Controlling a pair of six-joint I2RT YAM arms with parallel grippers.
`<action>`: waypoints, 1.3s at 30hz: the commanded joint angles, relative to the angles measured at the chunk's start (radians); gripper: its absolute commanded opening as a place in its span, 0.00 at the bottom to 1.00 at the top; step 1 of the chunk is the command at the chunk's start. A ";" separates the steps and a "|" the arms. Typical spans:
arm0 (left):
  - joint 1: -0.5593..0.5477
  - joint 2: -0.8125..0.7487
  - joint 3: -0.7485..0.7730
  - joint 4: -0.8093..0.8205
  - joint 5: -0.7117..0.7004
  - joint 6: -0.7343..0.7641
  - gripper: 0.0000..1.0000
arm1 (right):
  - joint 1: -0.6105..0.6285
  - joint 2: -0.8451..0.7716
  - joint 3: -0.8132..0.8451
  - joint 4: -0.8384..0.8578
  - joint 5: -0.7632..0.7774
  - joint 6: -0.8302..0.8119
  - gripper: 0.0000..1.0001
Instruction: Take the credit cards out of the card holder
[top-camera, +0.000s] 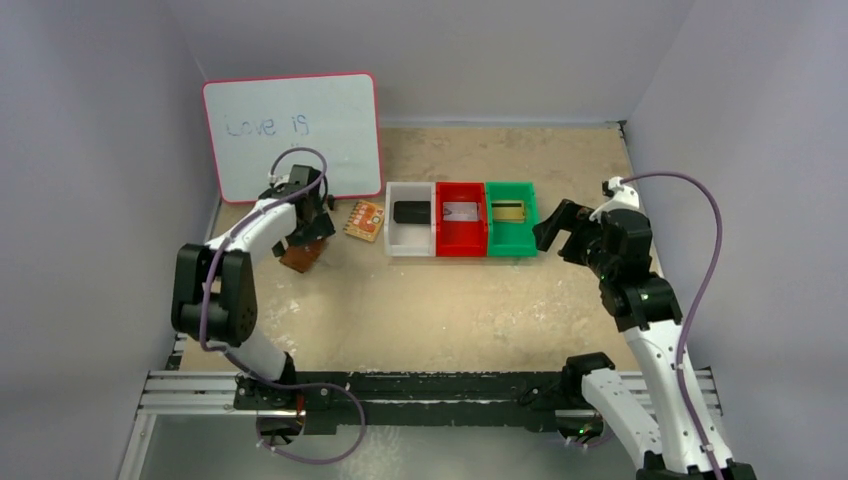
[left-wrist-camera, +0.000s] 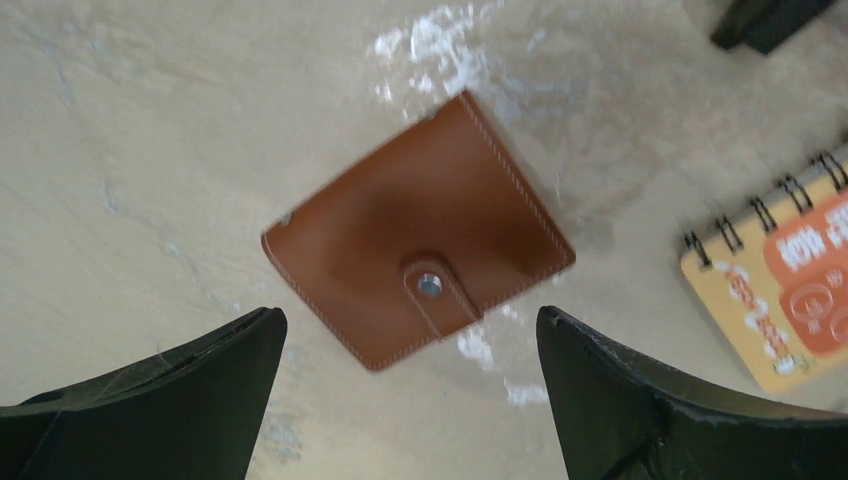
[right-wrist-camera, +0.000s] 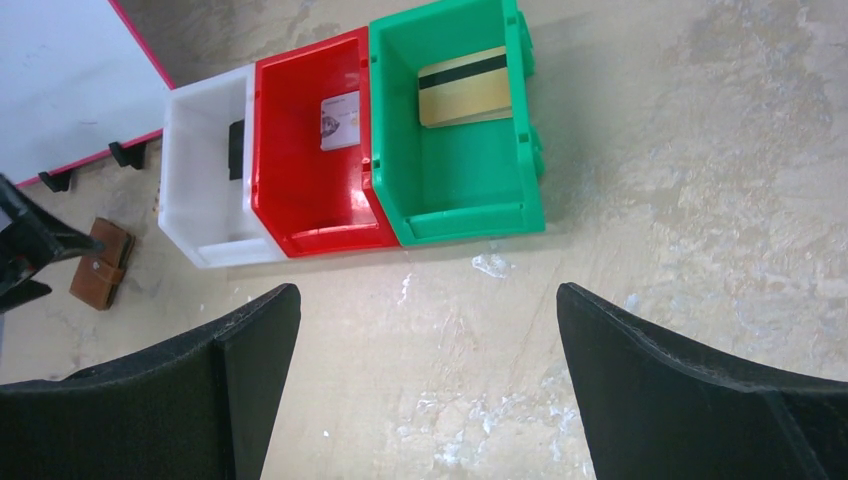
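The left tool (left-wrist-camera: 408, 318) hangs wide open over the brown card holder (left-wrist-camera: 420, 265), which lies flat and snapped shut on the tabletop's (left-wrist-camera: 150, 150) left side, and the right tool (right-wrist-camera: 428, 295) gapes too, so pinching that thin leather might just skid it away.

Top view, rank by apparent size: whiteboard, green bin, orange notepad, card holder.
1. whiteboard
2. green bin
3. orange notepad and card holder: look similar. The left gripper hides part of the holder, so unranked.
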 joint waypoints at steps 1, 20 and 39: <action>0.012 0.096 0.127 0.026 -0.156 0.087 0.97 | -0.005 -0.047 0.021 -0.012 -0.005 0.008 1.00; 0.012 0.158 -0.049 0.117 0.182 0.119 0.82 | -0.005 0.017 0.034 -0.046 0.008 -0.031 1.00; -0.585 -0.294 -0.571 0.468 0.241 -0.615 0.76 | -0.005 0.039 -0.035 0.012 -0.092 0.076 1.00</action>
